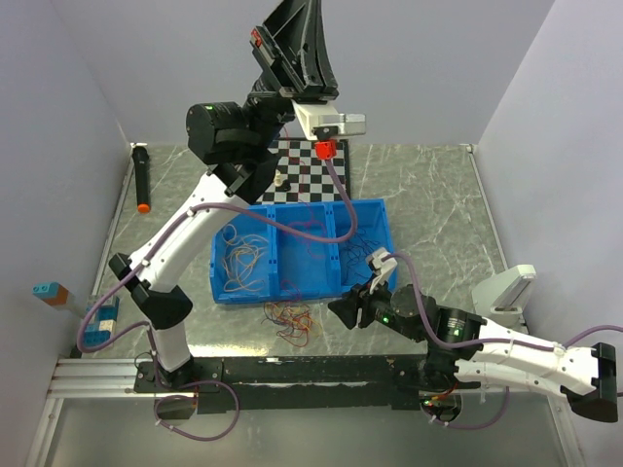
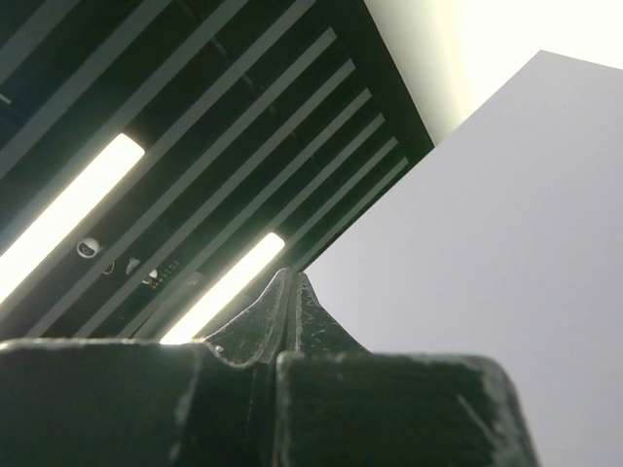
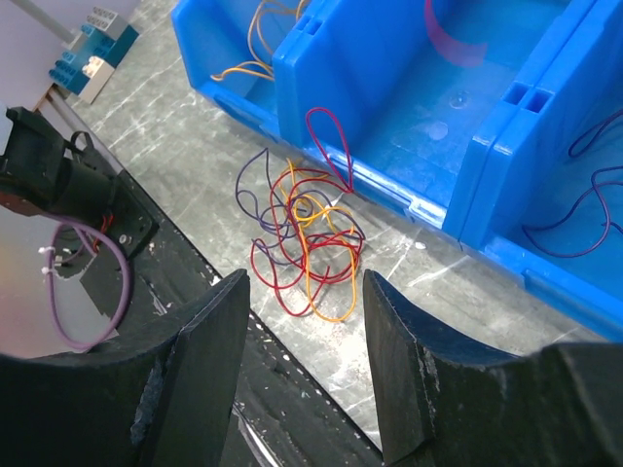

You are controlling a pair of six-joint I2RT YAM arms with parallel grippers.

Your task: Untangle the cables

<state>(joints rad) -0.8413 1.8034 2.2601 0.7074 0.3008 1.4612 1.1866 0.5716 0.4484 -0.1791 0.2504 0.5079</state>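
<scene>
A tangle of red, orange and purple cables (image 1: 292,320) lies on the table just in front of the blue bin (image 1: 375,206). It also shows in the right wrist view (image 3: 307,233), just beyond my fingertips. My right gripper (image 1: 345,309) is open and empty, low over the table to the right of the tangle. Its two black fingers (image 3: 219,331) stand wide apart. My left gripper (image 1: 302,24) is raised high at the back and points up; its jaws are pressed together with nothing between them (image 2: 290,287).
The blue bin has three compartments; orange cables (image 1: 240,265) lie in the left one and thin purple and red ones (image 1: 310,230) in the others. A checkerboard (image 1: 307,180) lies behind it. A black marker (image 1: 142,179) lies far left. Blue blocks (image 1: 97,321) sit at the near left.
</scene>
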